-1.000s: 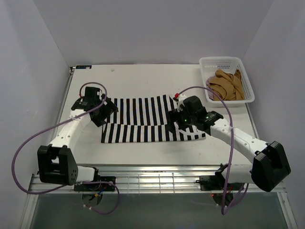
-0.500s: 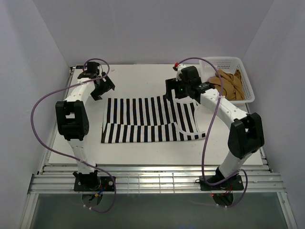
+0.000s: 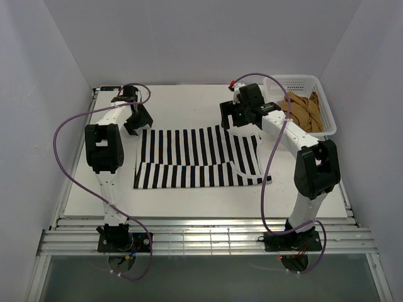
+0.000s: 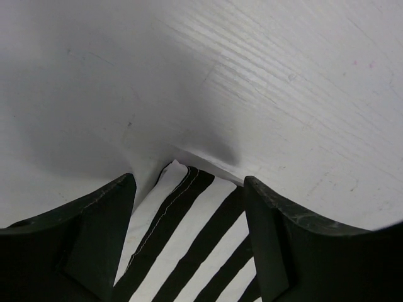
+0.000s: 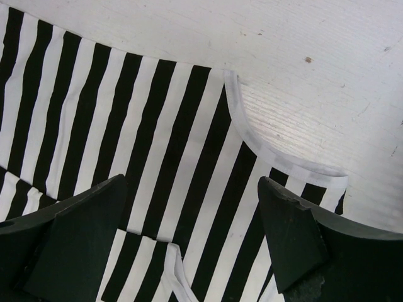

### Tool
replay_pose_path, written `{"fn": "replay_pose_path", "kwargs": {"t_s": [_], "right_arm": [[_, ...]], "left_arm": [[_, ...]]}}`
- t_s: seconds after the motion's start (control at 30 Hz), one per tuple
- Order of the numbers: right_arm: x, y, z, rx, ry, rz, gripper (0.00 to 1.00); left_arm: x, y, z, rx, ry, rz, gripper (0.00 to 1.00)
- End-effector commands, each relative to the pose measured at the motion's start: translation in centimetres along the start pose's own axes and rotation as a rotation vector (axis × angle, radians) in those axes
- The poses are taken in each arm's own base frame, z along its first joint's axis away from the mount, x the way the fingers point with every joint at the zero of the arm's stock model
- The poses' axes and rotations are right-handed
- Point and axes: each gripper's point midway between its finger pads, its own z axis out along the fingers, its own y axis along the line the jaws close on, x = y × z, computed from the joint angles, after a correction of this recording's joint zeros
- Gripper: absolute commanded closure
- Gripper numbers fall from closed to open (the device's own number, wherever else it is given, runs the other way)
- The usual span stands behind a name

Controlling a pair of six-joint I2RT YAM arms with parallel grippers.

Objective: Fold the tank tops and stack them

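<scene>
On the white counter (image 3: 182, 104), whose painted surface shows a faint wood grain, one black-and-white striped tank top (image 3: 189, 157) lies flat. It is soft knit cloth and looks doubled over into a wide rectangle, with a nearer band of stripes offset from the farther one. Thin white binding edges its curved openings.

The left end effector (image 3: 137, 123) hangs over the top's far left corner. Its two dark fingers (image 4: 94, 251) are spread wide, and the wrist view shows the stitched corner of the cloth (image 4: 182, 214) lying between them, clear of both.

The right end effector (image 3: 238, 123) hovers over the far right part of the same garment, its fingers (image 5: 82, 239) also held well apart. Directly under it is a white-bound scoop of the striped fabric (image 5: 189, 126), with nothing pinched.

Off to the right of that end effector stands one white plastic mesh basket (image 3: 299, 82). It holds a crumpled tan-brown tank top (image 3: 301, 112), its straps tangled in a loose heap.
</scene>
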Motion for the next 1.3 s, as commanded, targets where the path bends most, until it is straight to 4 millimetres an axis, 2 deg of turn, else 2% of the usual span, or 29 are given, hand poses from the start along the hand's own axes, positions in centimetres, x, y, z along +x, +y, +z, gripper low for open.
{"fn": "replay_pose_path", "kwargs": {"t_s": [0.0,0.1,0.33,0.37,0.43,0.47,0.57,0.6,0.67,1.0,1.03,1.1,1.27], "right_arm": [[-1.2,0.1,-0.1,-0.019,-0.024,-0.030,0.10],[-0.7,0.2,0.2,-0.029,-0.009,-0.039,0.10],[-0.5,0.1,0.7,-0.027,0.002,-0.042,0.10],[-0.4,-0.1,0.8,-0.019,0.004,-0.044,0.10],[-0.4,-0.3,1.2,-0.007,0.010,-0.044,0.10],[-0.4,-0.5,1.3,0.006,0.009,-0.045,0.10],[-0.8,-0.8,1.9,0.019,0.009,-0.045,0.10],[-0.9,-0.8,2.1,0.018,0.007,-0.046,0.10],[-1.3,-0.7,2.8,0.003,0.008,-0.055,0.09],[-2.6,-1.7,6.7,0.039,0.007,-0.060,0.06],[-2.1,-1.9,7.4,0.044,0.020,-0.059,0.06],[-2.8,-2.0,7.8,0.048,0.006,-0.052,0.06],[-2.8,-2.4,9.6,0.041,0.011,-0.018,0.06]], "left_arm": [[-1.9,0.3,-1.2,-0.016,-0.055,-0.010,0.21],[-1.7,0.4,-0.5,-0.021,-0.042,-0.018,0.23],[-1.8,0.2,0.8,-0.021,-0.032,-0.023,0.35],[-1.6,0.2,1.0,-0.022,-0.025,-0.024,0.42],[-1.1,0.0,1.0,-0.005,-0.005,-0.023,0.48],[-0.8,-0.1,1.0,0.005,0.005,-0.025,0.57],[-0.3,-0.2,1.0,0.023,0.017,-0.023,0.73],[-0.2,-0.2,1.1,0.022,0.019,-0.022,0.86],[-0.1,0.1,1.1,0.012,0.016,-0.018,1.00],[-0.8,-0.5,-0.8,0.071,-0.049,0.002,1.00],[-0.9,-0.5,-1.1,0.077,-0.058,0.003,1.00],[-1.1,-0.6,-1.6,0.088,-0.076,0.002,1.00],[-1.6,-0.4,-2.3,0.086,-0.118,-0.003,1.00]]}}
